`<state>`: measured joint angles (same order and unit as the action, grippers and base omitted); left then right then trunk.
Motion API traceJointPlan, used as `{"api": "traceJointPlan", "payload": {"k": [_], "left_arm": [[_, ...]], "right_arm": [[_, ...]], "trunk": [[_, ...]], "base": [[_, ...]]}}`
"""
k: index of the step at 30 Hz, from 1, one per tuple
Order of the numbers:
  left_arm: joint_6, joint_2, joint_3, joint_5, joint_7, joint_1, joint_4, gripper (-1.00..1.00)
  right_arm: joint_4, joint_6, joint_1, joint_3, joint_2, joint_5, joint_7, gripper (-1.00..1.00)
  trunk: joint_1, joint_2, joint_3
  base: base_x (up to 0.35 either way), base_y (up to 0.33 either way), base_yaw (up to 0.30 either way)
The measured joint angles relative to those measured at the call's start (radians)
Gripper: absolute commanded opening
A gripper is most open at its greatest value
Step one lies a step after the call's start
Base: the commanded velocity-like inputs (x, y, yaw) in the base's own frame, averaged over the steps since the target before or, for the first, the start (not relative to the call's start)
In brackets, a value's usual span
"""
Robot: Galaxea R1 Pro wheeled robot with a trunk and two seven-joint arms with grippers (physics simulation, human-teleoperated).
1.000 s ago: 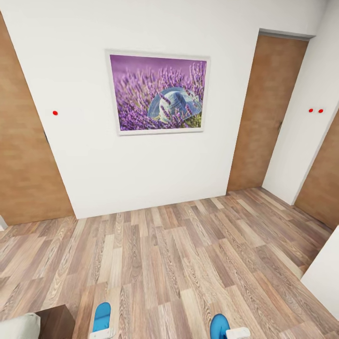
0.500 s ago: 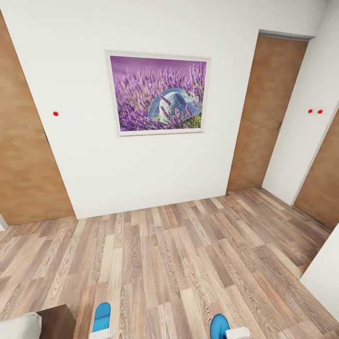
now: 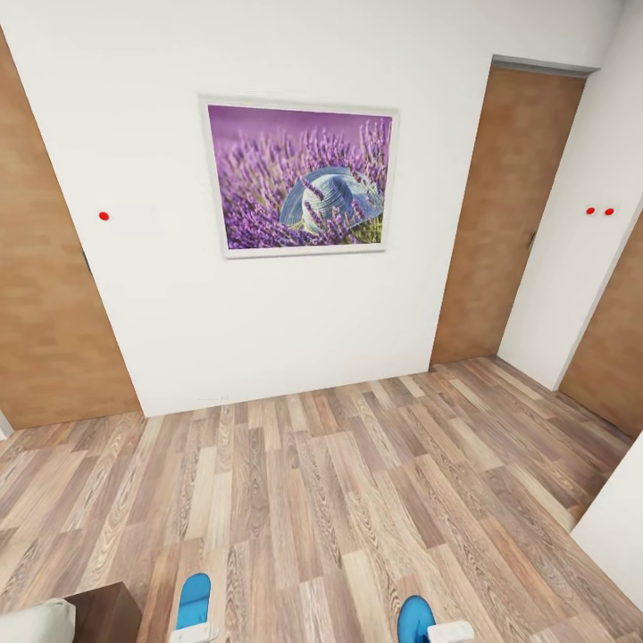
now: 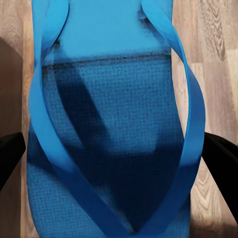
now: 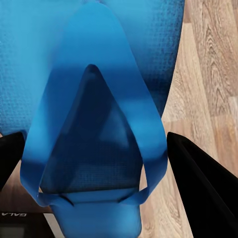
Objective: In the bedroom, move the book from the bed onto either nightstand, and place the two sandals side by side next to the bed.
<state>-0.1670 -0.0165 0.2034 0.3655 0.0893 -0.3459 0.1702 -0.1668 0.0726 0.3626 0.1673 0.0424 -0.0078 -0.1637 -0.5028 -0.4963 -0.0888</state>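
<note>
lavender picture [image 3: 300,179], brown doors [image 3: 505,214], white wall [image 3: 295,321]

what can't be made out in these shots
- Head view: both sandals, left and right, are cut off by the bottom edge; only their tips show.
- Head view: the dark cabinet and pale mattress corner run off the bottom-left corner.
- Left wrist view: the sandal hides most of the floor, and whether the left end effector grips it is unclear.
- Right wrist view: same for the sandal and right end effector.
</note>
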Motion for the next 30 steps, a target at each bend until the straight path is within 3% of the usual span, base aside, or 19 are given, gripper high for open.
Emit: {"api": "traceJointPlan", "payload": {"k": [11,30], "left_arm": [[0.001,0.000,0.001,0.000,-0.002,0.000,-0.001,-1.00],[0.000,0.000,0.001,-0.001,0.000,0.000,-0.001,-1.00]], "right_arm": [[0.000,0.000,0.000,0.001,0.002,0.000,0.000,-1.00],[0.000,0.000,0.000,0.001,0.000,0.008,0.000,-1.00]], "trunk": [[0.000,0.000,-0.002],[0.000,0.000,-0.022]], "base": [[0.314,0.000,0.017],[0.337,0.000,0.110]]}}
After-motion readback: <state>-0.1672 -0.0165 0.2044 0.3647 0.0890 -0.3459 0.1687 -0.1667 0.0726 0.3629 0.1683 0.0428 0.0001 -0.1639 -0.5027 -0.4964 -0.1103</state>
